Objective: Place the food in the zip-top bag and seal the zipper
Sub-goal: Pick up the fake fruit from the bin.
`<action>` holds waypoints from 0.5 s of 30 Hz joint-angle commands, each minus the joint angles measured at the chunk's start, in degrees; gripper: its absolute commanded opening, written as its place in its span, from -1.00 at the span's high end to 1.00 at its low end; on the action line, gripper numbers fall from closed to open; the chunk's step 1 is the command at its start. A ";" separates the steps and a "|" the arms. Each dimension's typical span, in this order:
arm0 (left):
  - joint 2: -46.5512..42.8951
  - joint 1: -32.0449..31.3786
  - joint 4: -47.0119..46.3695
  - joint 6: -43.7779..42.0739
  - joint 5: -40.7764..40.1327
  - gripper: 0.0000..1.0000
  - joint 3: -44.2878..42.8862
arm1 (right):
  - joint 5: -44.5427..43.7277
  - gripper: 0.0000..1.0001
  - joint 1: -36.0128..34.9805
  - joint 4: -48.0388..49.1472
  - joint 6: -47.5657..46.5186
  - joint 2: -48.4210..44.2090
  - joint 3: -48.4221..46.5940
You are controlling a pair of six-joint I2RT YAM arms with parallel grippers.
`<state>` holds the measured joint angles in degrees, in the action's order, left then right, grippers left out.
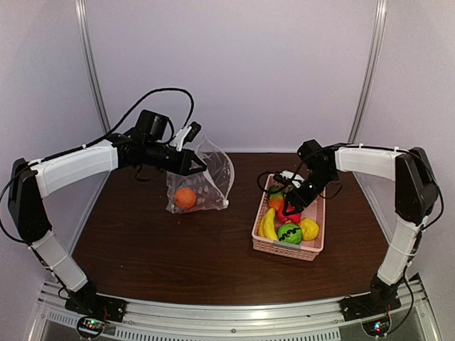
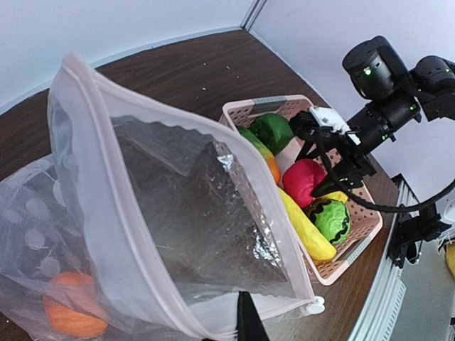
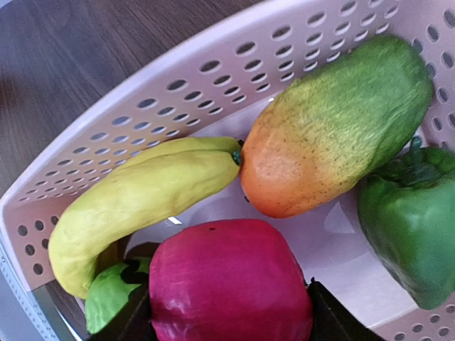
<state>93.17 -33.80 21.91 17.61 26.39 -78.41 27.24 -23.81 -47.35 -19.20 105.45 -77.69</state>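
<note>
**Zip-top bag** (image 1: 207, 181): clear, crinkly and dotted. It is on the left half of the tabletop (image 1: 178, 263), held up by its mouth edge, and its lower end appears to rest on the wood. The mouth gapes wide.

**Zipper** (image 2: 119, 213): a whitish strip around the open mouth, unsealed. The white slider (image 2: 315, 306) sits at one end of the strip.

**Orange** (image 1: 185, 197): inside the bag, at the bottom. It is the only food in the bag.

**Left pincer** (image 1: 190, 162): clenched on the bag's mouth edge and raised above the tabletop.

**Pink basket** (image 1: 284, 250): perforated, on the right half of the tabletop, well apart from the bag. It contains:
- red apple (image 3: 227, 284), in the middle
- banana (image 3: 135, 206), along the wall, its tip touching the orange-green fruit (image 3: 334, 135)
- green pepper (image 3: 409, 220), just beside the orange-green fruit
- striped ball (image 1: 289, 233), at the near end
- lemon (image 1: 309, 229), beside the striped ball

**Right pincer** (image 1: 290, 207): lowered into the basket. One finger stands on each side of the red apple, close against its flanks. I cannot tell whether the fingers are pressing on it. The apple lies among the other fruit.
</note>
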 commanded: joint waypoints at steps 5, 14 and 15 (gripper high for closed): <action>-0.05 0.23 -1.53 -0.16 2.13 1.00 -0.72 | 1.02 0.10 -0.42 -0.61 -0.34 -15.41 -5.32; 0.53 0.23 -2.08 -0.87 4.26 1.00 -0.78 | 8.79 0.15 -7.28 9.08 4.28 -11.86 -15.05; 0.44 0.23 -2.06 -0.98 4.14 1.00 -0.73 | 10.68 0.15 -7.95 9.67 5.68 -10.66 -16.88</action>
<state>93.36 -33.80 21.87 17.58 28.99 -78.41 30.59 -29.50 -41.78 -17.98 90.54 -89.49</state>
